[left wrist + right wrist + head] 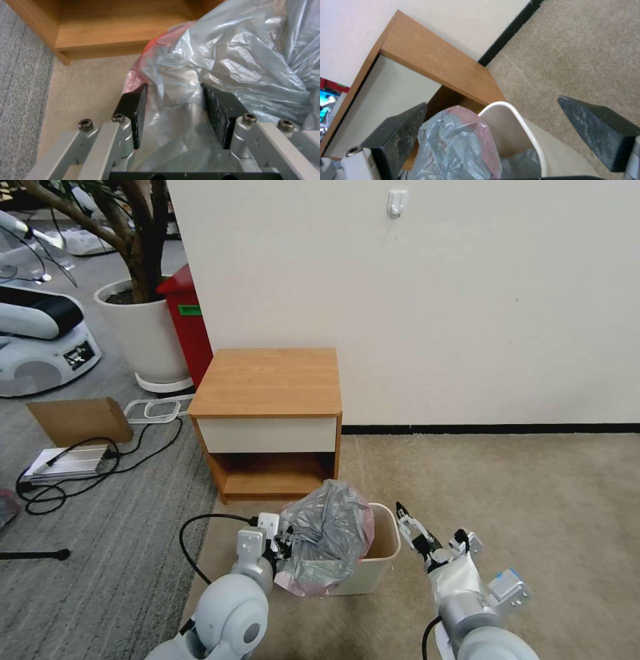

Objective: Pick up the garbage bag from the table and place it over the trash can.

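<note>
The garbage bag is crumpled grey film with a pinkish edge, draped over the left half of the beige trash can, which stands on the carpet in front of the table. My left gripper is at the bag's left side. In the left wrist view, the left gripper is open, with bag film lying loosely between its pads. My right gripper hovers by the can's bare right rim. In the right wrist view, the right gripper is wide open, with the rim and the bag between its pads.
A red bin and a white plant pot stand left of the table against the wall. Cardboard, a metal box and black cables lie on the grey rug at left. Beige carpet stretches to the right.
</note>
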You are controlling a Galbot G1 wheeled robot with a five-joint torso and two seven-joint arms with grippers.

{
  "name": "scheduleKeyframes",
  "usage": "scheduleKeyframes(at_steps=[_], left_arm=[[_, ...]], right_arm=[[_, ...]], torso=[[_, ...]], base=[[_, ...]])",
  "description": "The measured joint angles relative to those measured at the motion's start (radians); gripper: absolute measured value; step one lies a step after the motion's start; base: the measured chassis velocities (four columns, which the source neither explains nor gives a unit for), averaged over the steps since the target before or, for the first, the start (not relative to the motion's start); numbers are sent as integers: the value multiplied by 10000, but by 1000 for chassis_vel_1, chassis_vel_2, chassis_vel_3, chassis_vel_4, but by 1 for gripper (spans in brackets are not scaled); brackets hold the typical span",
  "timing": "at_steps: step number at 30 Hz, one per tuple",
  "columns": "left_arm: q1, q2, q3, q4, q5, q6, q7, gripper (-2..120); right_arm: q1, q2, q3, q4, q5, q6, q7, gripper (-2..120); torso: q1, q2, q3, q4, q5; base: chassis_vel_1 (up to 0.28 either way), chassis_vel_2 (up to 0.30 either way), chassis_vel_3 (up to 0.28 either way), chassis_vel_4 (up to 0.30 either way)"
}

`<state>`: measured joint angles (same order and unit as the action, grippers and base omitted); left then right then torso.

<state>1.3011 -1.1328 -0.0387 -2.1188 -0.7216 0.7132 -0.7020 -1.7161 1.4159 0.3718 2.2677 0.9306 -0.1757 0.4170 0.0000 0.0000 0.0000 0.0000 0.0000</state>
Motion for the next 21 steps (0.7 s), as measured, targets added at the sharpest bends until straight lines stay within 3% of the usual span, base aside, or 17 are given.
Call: scheduleKeyframes(at_steps=[13,16,21], left_arm=[[-555,-75,299,397,-610,252,-643,43],[-668,-114,406,506,-655,252,-783,40],[-758,-192,483,589,-710,250,-880,25]], right_arm=[[-82,129,-129,-19,-283,60,-13,100],[-83,134,-131,-20,-301,64,-13,100],[-93,130,-119,-6,-324,73,-13,100]], torso=[[0,0,0,0,0],[0,0,0,0,0],[1,0,0,0,0]], base=[[0,0,0,0],[0,0,0,0],[0,0,0,0]])
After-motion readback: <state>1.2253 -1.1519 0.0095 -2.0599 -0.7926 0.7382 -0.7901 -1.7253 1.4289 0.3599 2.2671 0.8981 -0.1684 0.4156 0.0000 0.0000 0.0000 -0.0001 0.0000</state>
